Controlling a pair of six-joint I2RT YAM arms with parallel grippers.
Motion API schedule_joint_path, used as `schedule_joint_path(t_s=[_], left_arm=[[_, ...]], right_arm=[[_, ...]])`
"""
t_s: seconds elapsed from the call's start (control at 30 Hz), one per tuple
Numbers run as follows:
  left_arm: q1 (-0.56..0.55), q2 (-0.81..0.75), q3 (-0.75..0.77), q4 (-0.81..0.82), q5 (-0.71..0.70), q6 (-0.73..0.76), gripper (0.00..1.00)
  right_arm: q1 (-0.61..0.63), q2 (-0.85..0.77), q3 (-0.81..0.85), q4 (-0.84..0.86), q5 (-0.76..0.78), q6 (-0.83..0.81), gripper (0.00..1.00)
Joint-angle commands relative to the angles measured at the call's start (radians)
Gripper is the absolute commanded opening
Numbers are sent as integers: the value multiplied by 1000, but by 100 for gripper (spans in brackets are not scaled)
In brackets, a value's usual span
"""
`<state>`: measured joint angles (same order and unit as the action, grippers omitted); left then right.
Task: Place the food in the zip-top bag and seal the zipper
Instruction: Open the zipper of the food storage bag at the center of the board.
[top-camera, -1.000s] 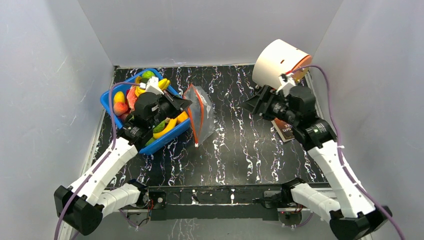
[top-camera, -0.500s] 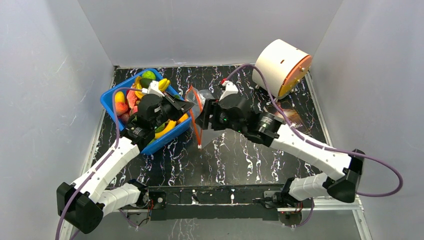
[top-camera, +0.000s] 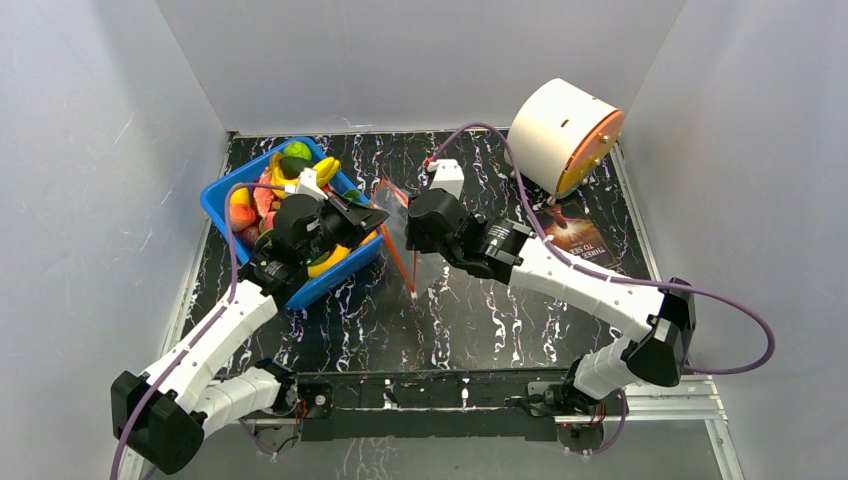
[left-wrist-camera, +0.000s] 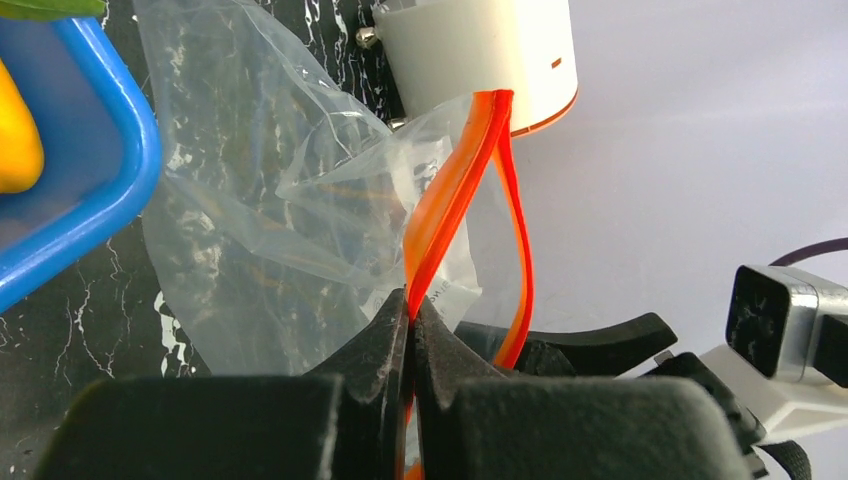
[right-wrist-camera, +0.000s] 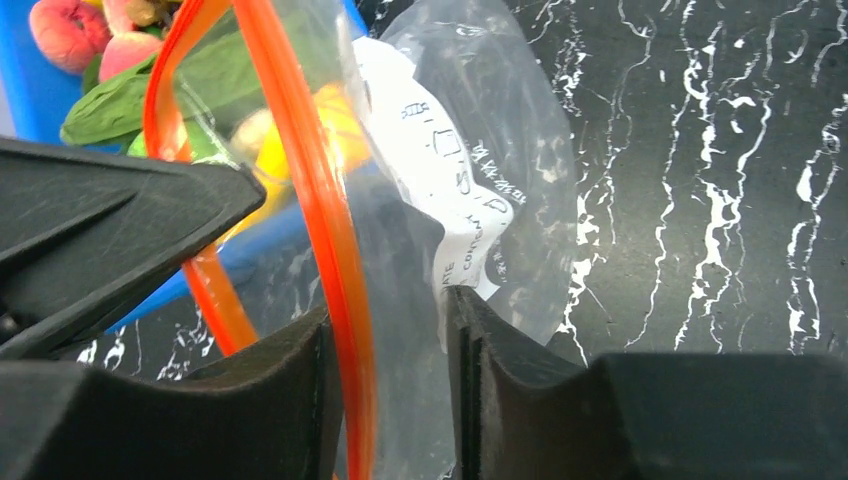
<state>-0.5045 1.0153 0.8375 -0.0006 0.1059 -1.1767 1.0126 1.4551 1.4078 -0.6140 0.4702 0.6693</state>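
Note:
The clear zip-top bag (top-camera: 392, 212) stands mid-table, its mouth held up; it also shows in the left wrist view (left-wrist-camera: 260, 200) and the right wrist view (right-wrist-camera: 500, 130). My left gripper (top-camera: 372, 214) (left-wrist-camera: 410, 305) is shut on one side of the red-orange zipper (left-wrist-camera: 450, 200) (top-camera: 405, 265). My right gripper (top-camera: 402, 232) (right-wrist-camera: 388, 310) is open, with the other side of the zipper (right-wrist-camera: 310, 180) and the bag wall between its jaws. The mouth gapes between the two strips. The food (top-camera: 262, 195) lies in the blue basket: peach (right-wrist-camera: 65, 30), lettuce (right-wrist-camera: 130, 100), yellow pieces.
The blue basket (top-camera: 213, 203) (left-wrist-camera: 110, 150) sits at the back left under my left arm. A white cylinder with an orange face (top-camera: 560, 125) (left-wrist-camera: 470, 50) stands at the back right. A dark book (top-camera: 578, 236) lies in front of it.
My right arm has swung from the back right across to the bag and set its open jaws over the far zipper strip. My left gripper has kept its hold and barely moved.

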Motion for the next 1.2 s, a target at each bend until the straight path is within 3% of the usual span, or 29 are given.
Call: schedule_joint_path(t_s=[0.0, 0.07, 0.17, 0.27, 0.37, 0.57, 0.67, 0.73, 0.83, 0.93, 1.07, 1.17], left_arm=[[-4, -44, 6, -6, 32, 18, 0], [-4, -48, 35, -68, 19, 104, 0], [-6, -42, 126, -296, -66, 287, 0], [-5, -21, 193, -423, -145, 409, 0], [-5, 8, 231, -415, -88, 454, 2], [-5, 21, 136, -92, 245, 309, 48], [-5, 37, 90, 5, 309, 264, 64], [-4, 64, 86, 4, 325, 288, 67], [-6, 100, 89, -25, 315, 325, 67], [-7, 123, 127, -128, 238, 381, 59], [-8, 119, 200, -318, 78, 478, 31], [-8, 80, 198, -360, -21, 513, 14]], right_arm=[[3, -2, 75, -29, 144, -42, 28], [3, -11, 83, -73, 210, -48, 15], [1, -56, 72, -109, 282, -51, 1], [1, -116, 41, -89, 268, -50, 0], [1, -153, -19, 37, 134, -86, 0], [1, -170, -89, 207, 52, -35, 0], [1, -162, -99, 223, 72, -10, 0], [1, -152, -105, 227, 70, 1, 0], [1, -140, -110, 229, 65, 13, 0], [1, -136, -112, 220, 89, 18, 0], [0, -131, -95, 111, 230, -2, 0], [-14, -137, -89, 8, 325, -16, 0]])
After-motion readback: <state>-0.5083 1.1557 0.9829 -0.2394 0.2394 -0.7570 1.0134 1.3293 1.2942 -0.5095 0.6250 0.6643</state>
